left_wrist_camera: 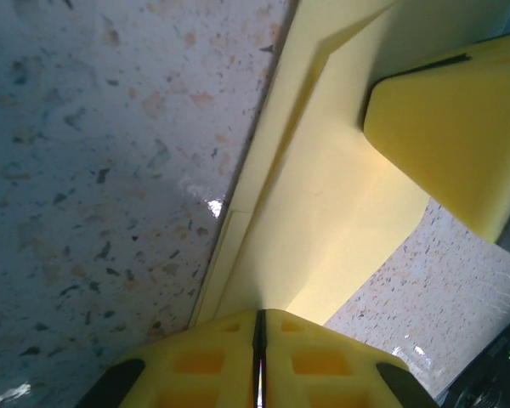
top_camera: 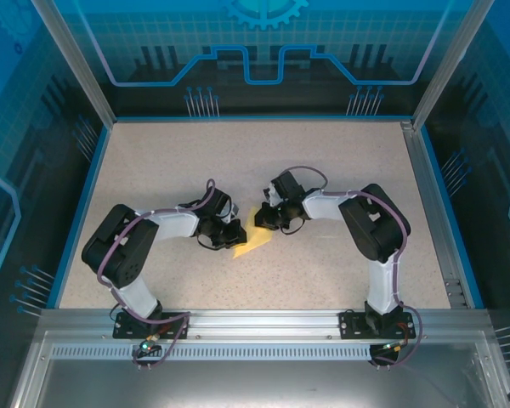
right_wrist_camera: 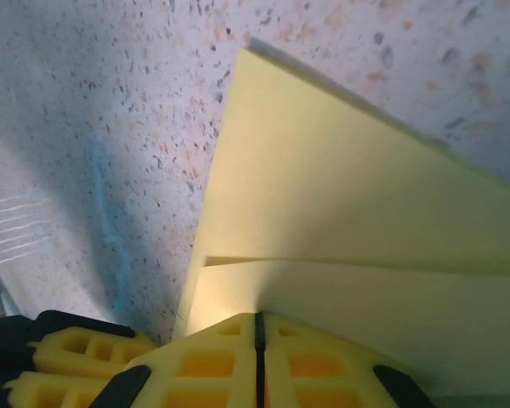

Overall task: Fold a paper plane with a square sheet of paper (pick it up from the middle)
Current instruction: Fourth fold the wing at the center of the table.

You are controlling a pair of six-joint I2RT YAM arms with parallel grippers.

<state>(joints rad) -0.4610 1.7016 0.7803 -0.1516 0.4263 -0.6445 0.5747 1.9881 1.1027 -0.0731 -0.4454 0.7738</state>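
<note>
The yellow sheet of paper [top_camera: 253, 238] lies at the middle of the table, folded into a small wedge with overlapping layers. My left gripper [top_camera: 236, 233] comes at it from the left. In the left wrist view its jaws [left_wrist_camera: 259, 321] are slightly open at the near edge of the folded paper [left_wrist_camera: 323, 221]. My right gripper [top_camera: 269, 219] meets the paper from the right. Its jaws [right_wrist_camera: 257, 321] are shut on the paper [right_wrist_camera: 340, 195], where one flap overlaps another. A right fingertip [left_wrist_camera: 446, 140] rests on the paper's far end.
The speckled tabletop [top_camera: 323, 170] spreads wide on all sides of the paper. Blue rails and glass walls [top_camera: 93, 187] bound it left, right and at the back. A metal rail [top_camera: 263, 321] runs along the near edge by the arm bases. The left gripper's fingers [right_wrist_camera: 68, 357] show beside the right jaws.
</note>
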